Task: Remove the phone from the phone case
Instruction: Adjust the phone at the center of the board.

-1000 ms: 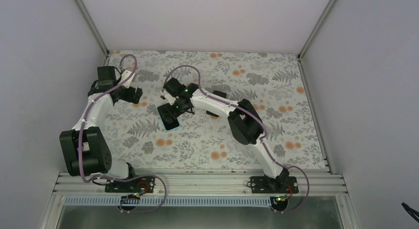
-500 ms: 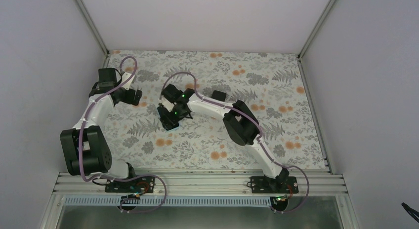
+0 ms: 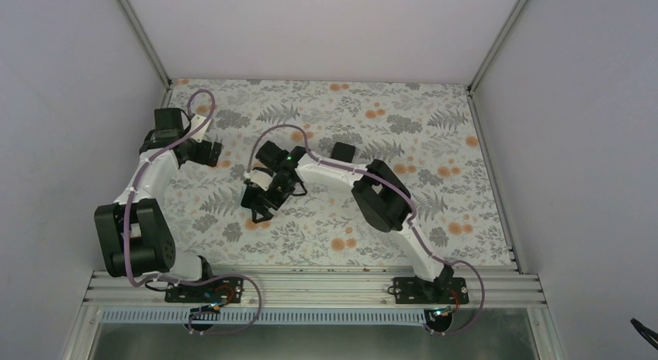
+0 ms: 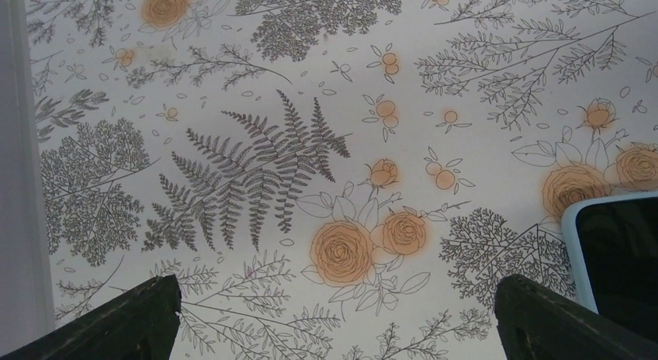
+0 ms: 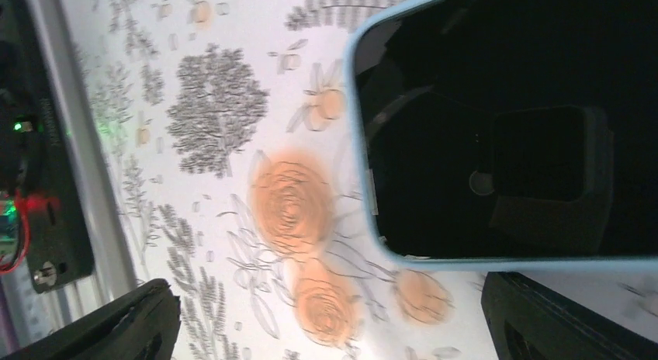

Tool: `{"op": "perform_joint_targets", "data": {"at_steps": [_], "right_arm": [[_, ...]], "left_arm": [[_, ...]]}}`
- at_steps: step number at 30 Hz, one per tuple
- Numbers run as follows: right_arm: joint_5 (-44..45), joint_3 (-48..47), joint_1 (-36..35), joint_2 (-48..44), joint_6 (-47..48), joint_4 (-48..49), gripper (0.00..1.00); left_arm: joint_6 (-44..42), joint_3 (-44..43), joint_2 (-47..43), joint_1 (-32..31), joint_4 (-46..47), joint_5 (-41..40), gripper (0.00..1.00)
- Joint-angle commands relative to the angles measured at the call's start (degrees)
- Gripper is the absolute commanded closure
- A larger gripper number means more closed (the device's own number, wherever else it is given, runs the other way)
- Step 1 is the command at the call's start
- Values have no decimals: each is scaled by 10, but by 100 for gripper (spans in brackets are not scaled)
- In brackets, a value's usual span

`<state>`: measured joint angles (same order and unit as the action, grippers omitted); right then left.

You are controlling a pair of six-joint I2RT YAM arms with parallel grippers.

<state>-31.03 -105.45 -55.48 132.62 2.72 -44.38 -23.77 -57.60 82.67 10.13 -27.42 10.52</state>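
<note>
Two sets of jaws, both standing wide apart and holding nothing.

Right gripper [image 5: 330, 329]: its dark fingers [image 5: 109, 325] show at the lower corners of its wrist view, with only patterned cloth between them. The phone [image 5: 528, 104] lies flat on the table, screen up, just beyond those fingertips. The dark glass mirrors the camera housing above it. The phone sits fully seated in the phone case [image 5: 504, 261], whose pale blue rim runs unbroken around the two visible corners and three edges. The right-hand finger comes very close to the rim; contact cannot be confirmed.

Left gripper [image 4: 334, 329]: its fingers are likewise at the lower corners of its own view, over bare floral cloth. One corner of the cased phone enters at the right margin, close to the right-hand finger in this view.

From overhead, the right arm reaches across to left of centre and its wrist covers most of the phone. The left arm stands off near the left wall. The table [image 3: 434, 220] is floral-patterned, with an aluminium rail [image 3: 310, 286] along its near edge.
</note>
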Motion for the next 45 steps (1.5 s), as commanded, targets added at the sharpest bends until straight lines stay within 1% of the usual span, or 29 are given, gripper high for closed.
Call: {"op": "perform_joint_targets", "data": {"at_steps": [1,7,11,17,21,22,24,26,27,28,29,30,32,35,37,38,40,43,45], "right_arm": [[-45,-14,-27,19,26,18,0],[-64,-140,-38,107,32,-6,0],[-38,-191,-40,136,23,17,0],[67,-190,-31,136,9,83,0],[80,-167,-20,111,36,116,0],[75,-163,-20,104,54,115,0],[-5,-163,-17,90,127,74,0],[-141,-174,-13,71,243,-14,0],[-174,-167,-12,56,310,-52,0],[-186,-155,-12,36,347,-77,0],[-189,-135,-12,14,388,-97,0],[-177,-108,-11,-16,413,-98,0],[-137,-32,-8,-79,461,-55,0],[-129,84,9,-166,571,12,0],[-69,134,11,-197,551,103,0],[-45,131,13,-192,548,115,0],[-35,83,22,-160,560,81,0],[-39,-33,36,-65,549,17,0],[-43,-111,46,-15,515,6,0]], "left_arm": [[-2,13,-22,3,12,-7,0],[-16,33,-44,10,19,-21,0],[-20,33,-48,26,22,-21,0],[-24,46,-57,41,37,-24,0],[-17,60,-66,45,63,-33,0],[-15,64,-69,45,70,-32,0],[-13,71,-76,46,80,-32,0],[-13,75,-81,45,85,-30,0],[-13,78,-83,45,88,-29,0],[-14,83,-85,45,89,-28,0],[-15,86,-87,45,92,-26,0],[-15,90,-89,45,95,-25,0],[-15,99,-91,45,102,-25,0],[-13,105,-91,45,110,-28,0],[-8,105,-89,45,114,-32,0],[-6,105,-89,46,114,-34,0],[-5,102,-91,45,113,-36,0],[-6,101,-98,45,112,-41,0],[-7,103,-106,46,112,-47,0]]}}
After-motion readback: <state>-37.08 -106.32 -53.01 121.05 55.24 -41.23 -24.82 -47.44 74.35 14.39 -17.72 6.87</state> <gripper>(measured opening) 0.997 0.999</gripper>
